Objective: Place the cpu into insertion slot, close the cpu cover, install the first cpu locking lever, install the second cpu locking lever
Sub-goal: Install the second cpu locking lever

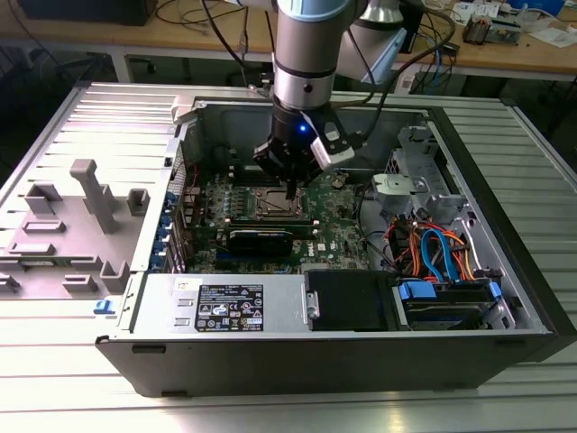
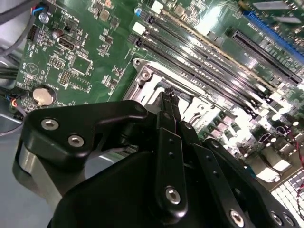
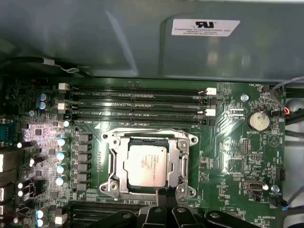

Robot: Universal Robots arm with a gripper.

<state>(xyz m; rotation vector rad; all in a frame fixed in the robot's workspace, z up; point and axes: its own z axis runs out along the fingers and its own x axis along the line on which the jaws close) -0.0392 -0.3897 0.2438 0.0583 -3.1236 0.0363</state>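
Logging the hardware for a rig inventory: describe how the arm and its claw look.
In the exterior view the arm is a silver-grey metal cylinder with a light blue band at the top. Below it sits a black wrist block with a small blue light and a white-grey box mounted on one side. The claw is black, built of jointed links with silver screw heads, narrowing to slim dark fingers.

Silver-grey arm with blue joint cap, black hand, silver screws, blue light.
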